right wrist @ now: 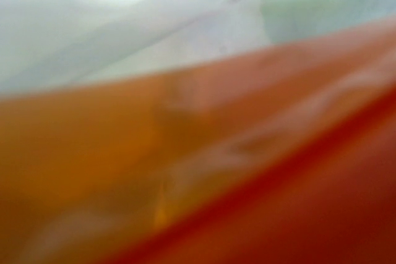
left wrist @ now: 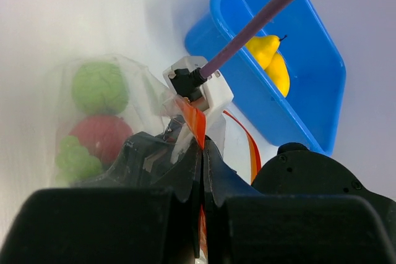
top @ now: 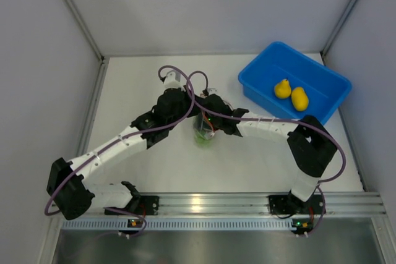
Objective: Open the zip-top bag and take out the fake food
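Fingers (left wrist: 176, 168) of the left gripper (left wrist: 202, 153) pinch the orange zip strip (left wrist: 193, 122) of the zip-top bag (left wrist: 145, 88) at mid-table. The right gripper (top: 205, 117) is at the bag's orange strip, but I cannot tell how it stands. Red apple (left wrist: 99, 137), green round fruit (left wrist: 99, 86) and grapes (left wrist: 77, 159) lie inside the bag, and two yellow pears (top: 291, 94) are in the blue bin (top: 263, 88) at the far right.

Left arm (top: 117, 143) and right arm (top: 266, 127) hem in the zip-top bag (top: 203, 134); blue bin (top: 315, 81) blocks far right; near-centre worktop (top: 204, 171) is open.

no words, numbers or signs can be read anywhere in these pictures. nothing here has a label or a brand on it that shows.
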Controlling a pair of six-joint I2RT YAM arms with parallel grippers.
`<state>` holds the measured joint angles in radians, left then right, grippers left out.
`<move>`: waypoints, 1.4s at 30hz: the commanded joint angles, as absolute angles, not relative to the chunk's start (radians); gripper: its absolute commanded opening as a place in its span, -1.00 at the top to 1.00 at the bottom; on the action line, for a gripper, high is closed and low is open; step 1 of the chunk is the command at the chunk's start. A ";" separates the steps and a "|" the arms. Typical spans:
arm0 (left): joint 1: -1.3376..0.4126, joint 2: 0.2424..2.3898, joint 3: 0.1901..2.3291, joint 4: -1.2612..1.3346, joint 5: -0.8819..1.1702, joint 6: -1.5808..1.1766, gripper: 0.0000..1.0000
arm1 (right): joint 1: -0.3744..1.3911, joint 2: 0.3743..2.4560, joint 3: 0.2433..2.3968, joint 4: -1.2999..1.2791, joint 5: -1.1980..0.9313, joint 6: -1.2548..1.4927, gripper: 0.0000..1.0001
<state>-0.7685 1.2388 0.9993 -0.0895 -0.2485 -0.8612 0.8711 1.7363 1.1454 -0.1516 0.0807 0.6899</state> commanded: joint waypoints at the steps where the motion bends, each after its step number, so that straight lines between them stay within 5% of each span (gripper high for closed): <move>1: -0.769 1.207 0.989 -0.011 -0.252 -0.853 1.00 | 0.894 1.770 1.147 -0.161 0.109 0.657 0.14; 8: -0.767 1.204 0.976 -0.012 -0.253 -0.847 1.00 | 0.902 1.766 1.129 -0.117 0.140 0.634 0.64; 15: -0.758 1.201 0.954 -0.017 -0.256 -0.847 1.00 | 0.907 1.692 1.103 -0.054 0.140 0.591 0.88; 42: -0.732 1.218 0.925 -0.017 -0.235 -0.848 1.00 | 0.902 1.381 1.114 -0.107 0.244 0.494 1.00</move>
<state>-0.7368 1.2331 0.9325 -0.0456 -0.2436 -0.8612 0.8841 1.4269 1.0672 -0.1165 0.1951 0.5335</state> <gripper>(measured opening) 0.019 0.170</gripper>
